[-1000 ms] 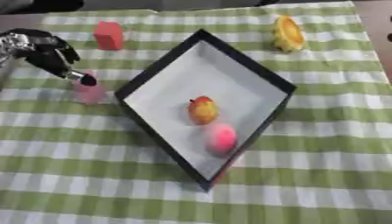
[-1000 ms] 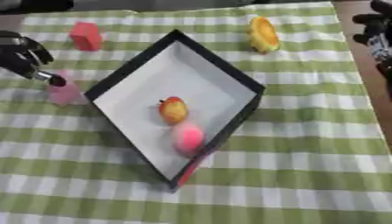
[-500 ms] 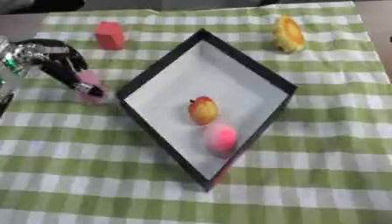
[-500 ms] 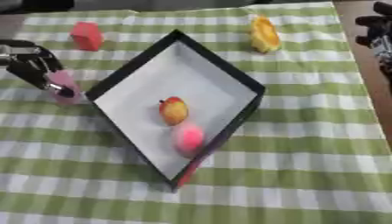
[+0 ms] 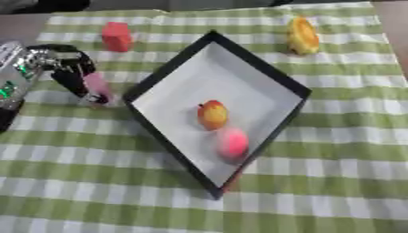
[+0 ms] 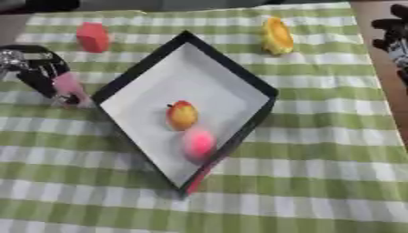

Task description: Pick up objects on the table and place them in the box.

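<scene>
Left eye view — left hand (image 5: pixel 63 68) fingers (image 5: pixel 79 84) around pink bottle (image 5: pixel 99 87).

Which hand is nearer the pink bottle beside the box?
Left. The left hand has its fingers closed on the pink bottle at the table's left side; the right hand sits far off at the right edge, beyond the box.

- Black-rimmed box (image 5: pixel 263 75) with white floor, turned like a diamond, mid-table.
- Orange-yellow fruit (image 5: pixel 212 114) and pink ball (image 5: pixel 232 142) lie inside it.
- Pink bottle (image 5: pixel 97 87) stands left of box.
- Red block (image 5: pixel 116 36) far left.
- Yellow-orange tart (image 5: pixel 303 35) far right.
</scene>
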Robot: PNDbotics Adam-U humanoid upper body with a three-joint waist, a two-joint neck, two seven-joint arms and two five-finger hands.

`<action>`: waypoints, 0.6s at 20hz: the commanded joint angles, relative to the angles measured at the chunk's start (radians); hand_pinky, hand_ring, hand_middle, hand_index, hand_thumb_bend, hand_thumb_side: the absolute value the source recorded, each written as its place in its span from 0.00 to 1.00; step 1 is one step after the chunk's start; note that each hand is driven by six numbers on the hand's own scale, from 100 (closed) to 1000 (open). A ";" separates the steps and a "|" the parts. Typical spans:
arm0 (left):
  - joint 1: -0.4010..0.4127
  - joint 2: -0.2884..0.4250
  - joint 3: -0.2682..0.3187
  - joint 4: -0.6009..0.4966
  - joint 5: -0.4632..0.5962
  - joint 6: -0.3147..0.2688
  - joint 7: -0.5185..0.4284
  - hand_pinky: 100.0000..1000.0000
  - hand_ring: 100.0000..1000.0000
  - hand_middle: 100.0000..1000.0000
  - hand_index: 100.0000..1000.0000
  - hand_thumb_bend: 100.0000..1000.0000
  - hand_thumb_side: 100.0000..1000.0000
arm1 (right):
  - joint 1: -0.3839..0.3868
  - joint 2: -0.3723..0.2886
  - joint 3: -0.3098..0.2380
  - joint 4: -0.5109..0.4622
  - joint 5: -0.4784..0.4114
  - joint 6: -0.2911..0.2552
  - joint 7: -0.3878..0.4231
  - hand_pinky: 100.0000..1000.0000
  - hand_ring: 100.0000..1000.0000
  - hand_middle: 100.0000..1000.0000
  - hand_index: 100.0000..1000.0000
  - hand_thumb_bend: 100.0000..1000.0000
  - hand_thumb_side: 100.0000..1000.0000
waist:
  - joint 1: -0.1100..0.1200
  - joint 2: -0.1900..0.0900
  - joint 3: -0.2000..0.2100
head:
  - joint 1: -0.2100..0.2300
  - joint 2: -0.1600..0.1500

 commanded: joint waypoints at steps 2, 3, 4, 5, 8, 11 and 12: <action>-0.018 0.024 -0.003 -0.033 0.006 0.011 -0.007 0.67 0.68 0.60 0.65 0.35 0.11 | -0.008 -0.022 -0.004 -0.007 0.002 -0.003 0.003 0.86 0.96 0.75 0.92 0.00 0.57 | 0.002 -0.016 0.000 | 0.004 -0.007; -0.017 0.026 -0.003 -0.040 0.007 0.015 -0.005 0.66 0.68 0.59 0.65 0.30 0.06 | -0.009 -0.022 -0.004 -0.007 0.001 -0.003 0.004 0.86 0.96 0.75 0.92 0.00 0.57 | 0.002 -0.016 0.000 | 0.004 -0.007; -0.016 0.029 -0.002 -0.049 0.010 0.019 -0.003 0.66 0.67 0.59 0.64 0.26 0.04 | -0.008 -0.023 -0.004 -0.007 0.001 -0.004 0.004 0.86 0.96 0.75 0.92 0.00 0.57 | 0.002 -0.017 0.000 | 0.004 -0.006; -0.017 0.034 0.000 -0.065 0.013 0.024 0.001 0.66 0.67 0.58 0.63 0.24 0.00 | -0.008 -0.024 -0.004 -0.007 0.001 -0.004 0.004 0.86 0.96 0.75 0.92 0.00 0.57 | 0.002 -0.017 0.001 | 0.003 -0.006; -0.024 0.051 0.006 -0.123 0.021 0.039 0.016 0.65 0.66 0.57 0.62 0.17 0.00 | -0.007 -0.026 -0.005 -0.007 0.000 -0.005 0.003 0.86 0.96 0.75 0.92 0.00 0.57 | 0.003 -0.019 0.002 | 0.003 -0.005; -0.041 0.069 0.017 -0.198 0.041 0.056 0.030 0.64 0.65 0.57 0.62 0.14 0.00 | -0.006 -0.030 -0.007 -0.008 -0.001 -0.007 0.001 0.86 0.96 0.75 0.92 0.00 0.56 | 0.004 -0.022 0.005 | 0.002 -0.004; -0.050 0.076 0.018 -0.227 0.043 0.060 0.034 0.64 0.65 0.57 0.62 0.14 0.00 | -0.007 -0.031 -0.008 -0.009 -0.002 -0.008 -0.001 0.86 0.96 0.75 0.92 0.00 0.56 | 0.004 -0.022 0.006 | 0.002 -0.004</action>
